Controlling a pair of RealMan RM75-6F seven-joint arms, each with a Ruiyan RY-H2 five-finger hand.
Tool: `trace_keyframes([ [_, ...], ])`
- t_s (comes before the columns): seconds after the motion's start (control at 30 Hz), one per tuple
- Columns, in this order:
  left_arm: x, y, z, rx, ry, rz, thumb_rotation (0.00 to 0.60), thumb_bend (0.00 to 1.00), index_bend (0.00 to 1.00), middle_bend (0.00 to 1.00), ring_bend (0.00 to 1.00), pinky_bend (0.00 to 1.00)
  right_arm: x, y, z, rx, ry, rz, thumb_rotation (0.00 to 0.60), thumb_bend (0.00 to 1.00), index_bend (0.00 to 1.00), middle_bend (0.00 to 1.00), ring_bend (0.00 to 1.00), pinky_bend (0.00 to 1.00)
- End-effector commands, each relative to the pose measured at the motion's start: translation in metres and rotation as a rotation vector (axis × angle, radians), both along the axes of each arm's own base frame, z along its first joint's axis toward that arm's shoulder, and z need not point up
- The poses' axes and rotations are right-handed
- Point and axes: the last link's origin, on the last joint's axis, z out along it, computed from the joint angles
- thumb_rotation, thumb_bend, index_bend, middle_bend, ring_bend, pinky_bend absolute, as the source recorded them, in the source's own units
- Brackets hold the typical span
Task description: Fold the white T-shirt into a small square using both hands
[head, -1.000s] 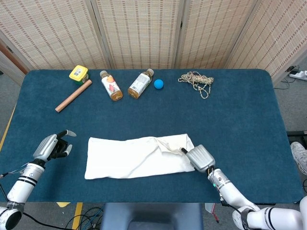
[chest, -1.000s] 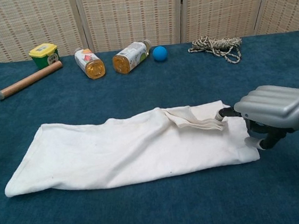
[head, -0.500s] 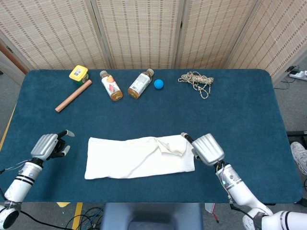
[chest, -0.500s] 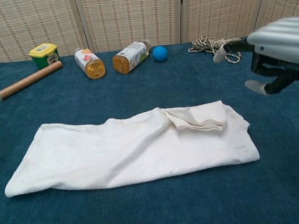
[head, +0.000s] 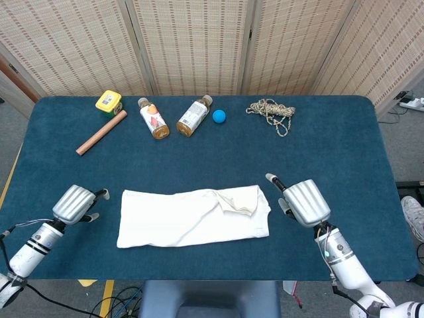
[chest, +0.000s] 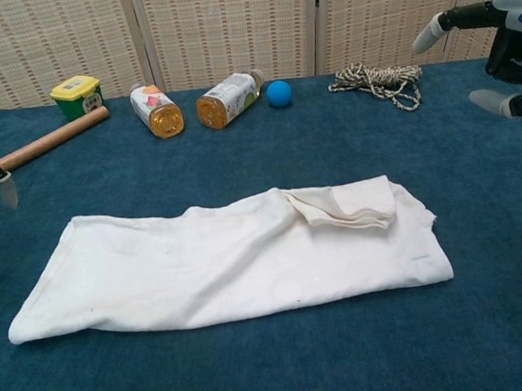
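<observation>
- Left hand: hovers off the left short end of the shirt, holding nothing. Thumb and fingers reach out from the palm, standing apart, in the head view; the chest view shows only fingertips at the frame edge, so how far apart they sit cannot be told.
- Shirt: lies flat on the blue table as a long band between the two sets of fingers, near the front edge. A small tucked flap sits on top toward its right end. Neither hand touches it.
- Right hand: raised just beyond the shirt's right end, empty. Thumb and fingers stand apart, pointing back toward the cloth.
- Far side, well beyond both sets of fingers: wooden stick, yellow-lidded tub, two bottles, blue ball, rope.
- Step, as judged: lengthwise folding is done; the crosswise fold is pending.
- Next move calls for: left hand down onto the left end, cloth pinched at the edge, one end carried over toward the other without dragging the band askew.
</observation>
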Motion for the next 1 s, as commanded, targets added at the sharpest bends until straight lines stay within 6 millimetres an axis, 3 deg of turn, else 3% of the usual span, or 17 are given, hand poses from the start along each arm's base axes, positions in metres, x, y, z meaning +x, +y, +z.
trace_keyframes([
  [0.03,0.006,-0.001,-0.021,0.001,0.002,-0.082,0.600,0.17,0.45,0.88,0.80,0.93,-0.003,0.002,0.002,-0.004,-0.002,-0.007,0.600,0.45,0.17,0.95,0.97,1.00],
  [0.47,0.020,0.002,-0.060,-0.036,0.044,-0.190,0.600,0.17,0.45,0.88,0.80,0.93,-0.014,0.010,0.007,-0.023,-0.014,-0.054,0.600,0.45,0.17,0.95,0.97,1.00],
  [1.0,0.005,0.006,-0.055,-0.010,0.117,-0.170,0.600,0.17,0.45,0.88,0.80,0.93,-0.023,0.014,0.011,-0.035,-0.040,-0.087,0.600,0.45,0.17,0.95,0.97,1.00],
])
